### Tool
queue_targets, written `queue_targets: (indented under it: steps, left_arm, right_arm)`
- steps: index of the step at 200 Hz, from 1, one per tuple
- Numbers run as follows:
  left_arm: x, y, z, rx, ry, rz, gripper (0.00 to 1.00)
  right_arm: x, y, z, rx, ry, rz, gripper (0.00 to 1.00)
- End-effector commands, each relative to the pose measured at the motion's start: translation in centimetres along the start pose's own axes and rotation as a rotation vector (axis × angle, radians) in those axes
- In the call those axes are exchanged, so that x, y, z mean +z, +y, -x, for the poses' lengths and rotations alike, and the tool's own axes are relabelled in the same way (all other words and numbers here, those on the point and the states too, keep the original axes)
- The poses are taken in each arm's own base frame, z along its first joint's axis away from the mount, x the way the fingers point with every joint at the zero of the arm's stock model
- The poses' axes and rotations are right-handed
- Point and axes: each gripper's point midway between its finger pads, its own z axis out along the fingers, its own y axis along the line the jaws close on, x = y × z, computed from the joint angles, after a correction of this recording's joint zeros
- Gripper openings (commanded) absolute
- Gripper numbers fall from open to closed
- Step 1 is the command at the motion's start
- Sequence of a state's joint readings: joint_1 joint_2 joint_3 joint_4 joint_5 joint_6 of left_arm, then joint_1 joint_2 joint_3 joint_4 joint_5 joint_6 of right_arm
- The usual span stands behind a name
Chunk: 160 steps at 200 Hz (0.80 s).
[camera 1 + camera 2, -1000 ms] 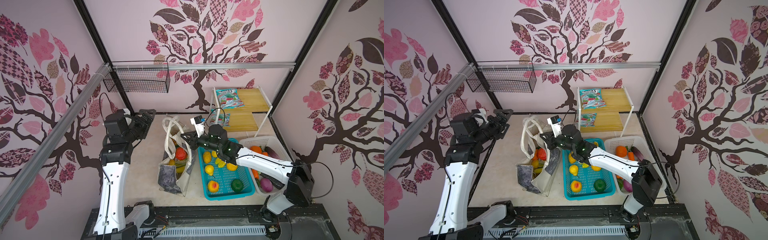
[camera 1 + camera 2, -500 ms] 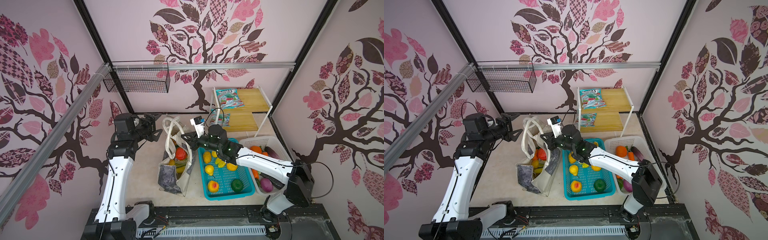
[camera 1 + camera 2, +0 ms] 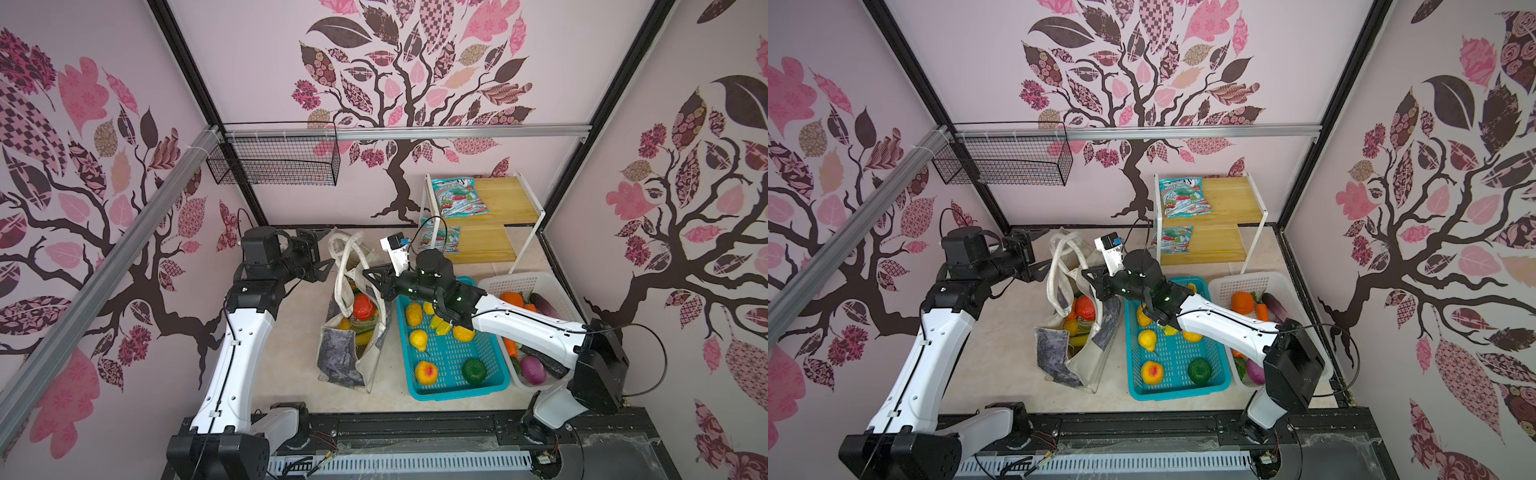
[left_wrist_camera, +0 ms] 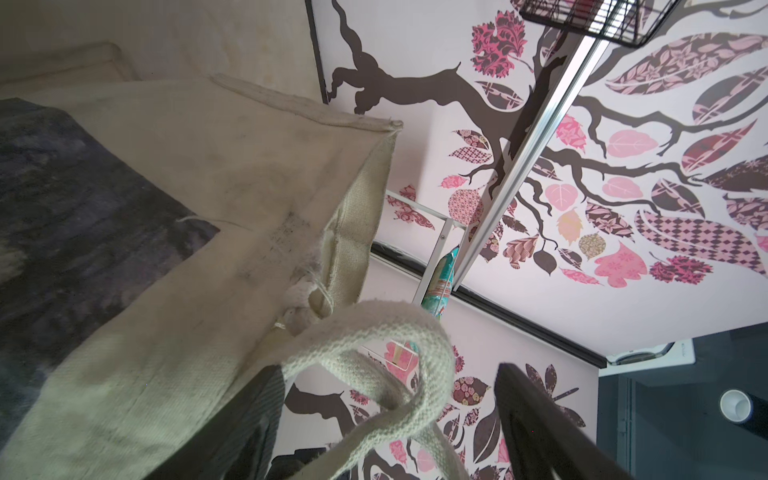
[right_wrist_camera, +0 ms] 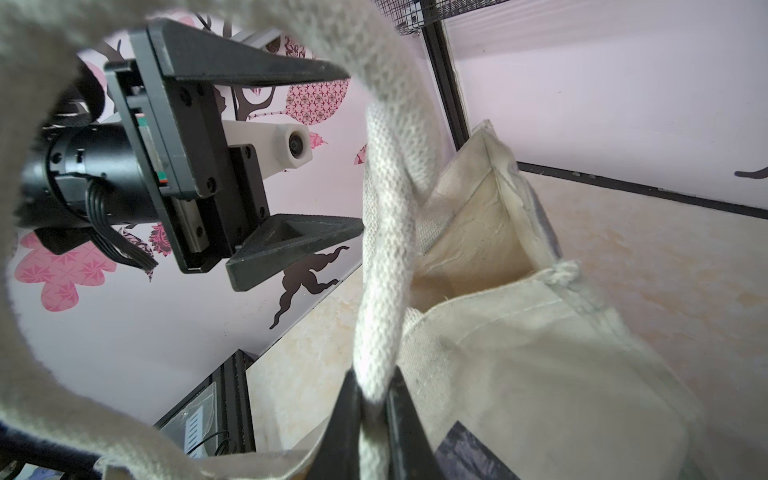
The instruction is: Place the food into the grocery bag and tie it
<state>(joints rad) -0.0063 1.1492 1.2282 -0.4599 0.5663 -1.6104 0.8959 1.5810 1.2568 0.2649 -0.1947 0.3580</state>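
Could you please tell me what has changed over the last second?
The left pincer swung in from the left wall to the grocery bag, open around a handle loop. The right pincer stayed shut on a bag handle; bag and teal basket unmoved.

In front of me the tabletop point(image 3: 291, 340) is carrying the tote point(image 3: 349, 357). The teal basket point(image 3: 457, 388) is sitting just beside it, the white basket point(image 3: 519, 286) beside that, and a wooden shelf point(image 3: 507, 199) is standing behind them.
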Motion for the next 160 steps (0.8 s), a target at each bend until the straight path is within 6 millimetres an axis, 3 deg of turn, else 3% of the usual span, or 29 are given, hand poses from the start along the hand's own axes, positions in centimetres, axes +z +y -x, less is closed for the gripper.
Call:
queue_targets:
  steps: [1,22,63,127,160]
  left_arm:
    - [1.1,0.2,0.1,-0.020,0.024,-0.006,0.76]
    - [0.9,-0.1,-0.3,-0.023,0.027,-0.009,0.69]
    - [-2.4,-1.1,-0.6,-0.005,-0.064,-0.068,0.67]
    - [0.7,-0.7,0.5,-0.046,-0.029,-0.038,0.66]
    - [1.2,-1.7,0.8,-0.027,-0.033,-0.067,0.63]
  right_arm:
    - [-0.5,1.6,2.3,-0.029,-0.050,0.023,0.00]
    - [-0.3,1.6,2.0,-0.028,-0.043,0.023,0.00]
    - [-0.2,1.4,1.7,-0.031,-0.037,0.016,0.00]
    - [-0.3,1.6,1.7,-0.027,-0.038,0.022,0.00]
    - [-0.1,1.8,1.6,-0.029,-0.030,0.030,0.00]
